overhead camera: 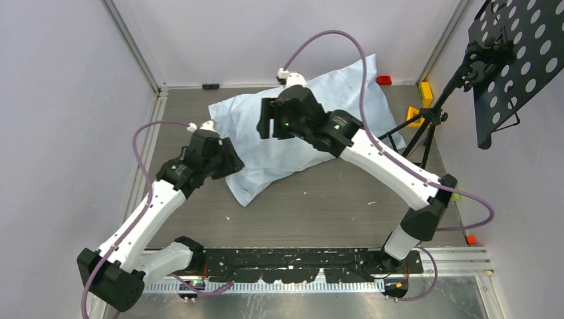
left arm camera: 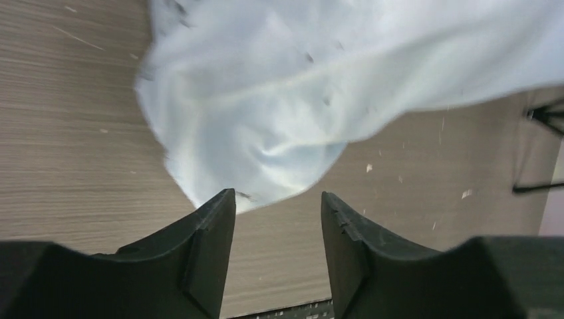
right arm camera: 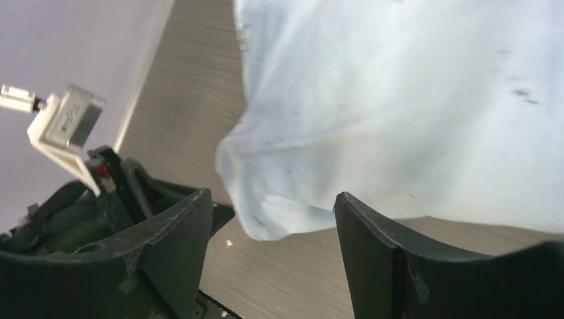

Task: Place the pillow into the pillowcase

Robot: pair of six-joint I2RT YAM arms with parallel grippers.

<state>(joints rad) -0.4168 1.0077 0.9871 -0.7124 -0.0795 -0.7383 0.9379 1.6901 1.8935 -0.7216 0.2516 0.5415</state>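
Observation:
The light blue pillowcase (overhead camera: pixel 312 126) lies plump and wrinkled across the back of the table, with dark smudges on it. The pillow is hidden; no white fabric shows in any view. My left gripper (overhead camera: pixel 229 163) hovers at the case's near-left corner (left arm camera: pixel 266 133). In the left wrist view this gripper (left arm camera: pixel 278 199) stands open with only table between its fingers. My right gripper (overhead camera: pixel 266 118) hangs over the case's left part. It (right arm camera: pixel 273 199) is open too, and a rounded blue corner (right arm camera: pixel 279 206) lies just beyond its fingertips without being gripped.
A black perforated music stand (overhead camera: pixel 519 60) on a tripod (overhead camera: pixel 425 126) stands at the right edge, close to the right arm. A yellow block (overhead camera: pixel 425 93) and a red piece (overhead camera: pixel 384 80) lie near the back wall. White walls close in left and back.

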